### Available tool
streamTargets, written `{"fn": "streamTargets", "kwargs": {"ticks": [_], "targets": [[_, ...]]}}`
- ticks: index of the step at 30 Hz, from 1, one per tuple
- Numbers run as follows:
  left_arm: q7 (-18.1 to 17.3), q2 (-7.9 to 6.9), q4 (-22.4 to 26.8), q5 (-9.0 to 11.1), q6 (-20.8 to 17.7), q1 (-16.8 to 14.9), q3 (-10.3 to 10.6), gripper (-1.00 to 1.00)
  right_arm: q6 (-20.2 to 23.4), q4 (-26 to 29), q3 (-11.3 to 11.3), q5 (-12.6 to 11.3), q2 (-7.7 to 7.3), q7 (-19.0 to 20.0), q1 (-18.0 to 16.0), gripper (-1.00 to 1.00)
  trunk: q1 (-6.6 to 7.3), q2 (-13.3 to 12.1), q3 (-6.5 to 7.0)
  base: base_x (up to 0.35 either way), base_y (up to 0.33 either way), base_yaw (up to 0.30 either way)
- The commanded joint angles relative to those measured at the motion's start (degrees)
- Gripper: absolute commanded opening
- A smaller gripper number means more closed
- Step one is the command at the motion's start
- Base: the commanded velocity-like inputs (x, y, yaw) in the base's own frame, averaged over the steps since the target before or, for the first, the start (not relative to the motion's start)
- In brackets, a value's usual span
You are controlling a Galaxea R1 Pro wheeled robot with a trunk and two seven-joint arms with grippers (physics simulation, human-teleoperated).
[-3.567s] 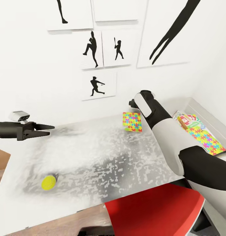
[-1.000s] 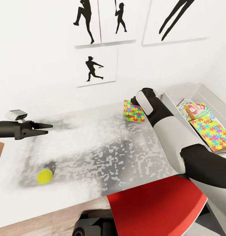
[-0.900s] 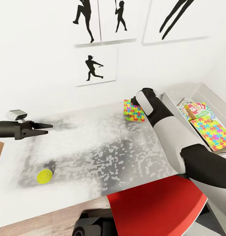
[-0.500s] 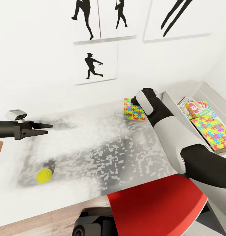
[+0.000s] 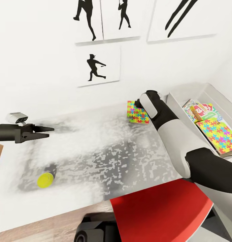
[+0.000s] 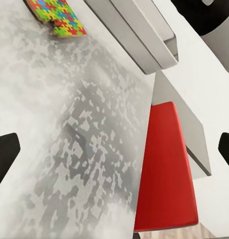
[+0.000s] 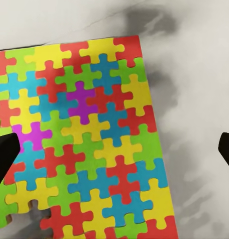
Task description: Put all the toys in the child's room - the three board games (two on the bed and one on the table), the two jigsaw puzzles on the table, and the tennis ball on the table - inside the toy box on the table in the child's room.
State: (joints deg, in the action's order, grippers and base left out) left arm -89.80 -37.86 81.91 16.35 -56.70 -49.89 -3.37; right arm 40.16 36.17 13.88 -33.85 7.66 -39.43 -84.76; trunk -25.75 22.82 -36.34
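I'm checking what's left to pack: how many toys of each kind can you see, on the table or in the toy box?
Jigsaw puzzles: 2 (table, toy box)
Board games: 1 visible for sure, in box
Tennis ball: 1
Total: 4

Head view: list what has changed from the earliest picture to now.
The camera tilted down, so the whole scene shifted up the picture. The right arm leaned lower over the multicoloured jigsaw puzzle sheet on the pale grey table; in its wrist view, the right gripper hangs open above it. The left gripper, yellow-green tennis ball and grey toy box kept their places.
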Motion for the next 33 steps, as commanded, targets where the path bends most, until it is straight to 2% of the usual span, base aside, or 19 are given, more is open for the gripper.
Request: {"fn": "streamTargets", "kwargs": {"ticks": [1, 33], "targets": [[-0.20, -0.02, 0.01, 0.00, -0.61, -0.04, 0.03, 1.00, 0.10, 0.04, 0.27, -0.60, -0.05, -0.56, -0.06, 1.00, -0.03, 0.09, -0.08, 0.000, 0.000, 0.000], [-0.20, 0.10, 0.06, 0.00, -0.64, -0.04, 0.03, 1.00, 0.36, 0.04, 0.18, -0.73, -0.19, -0.56, -0.06, 1.00, -0.03, 0.09, -0.14, 0.000, 0.000, 0.000]]}}
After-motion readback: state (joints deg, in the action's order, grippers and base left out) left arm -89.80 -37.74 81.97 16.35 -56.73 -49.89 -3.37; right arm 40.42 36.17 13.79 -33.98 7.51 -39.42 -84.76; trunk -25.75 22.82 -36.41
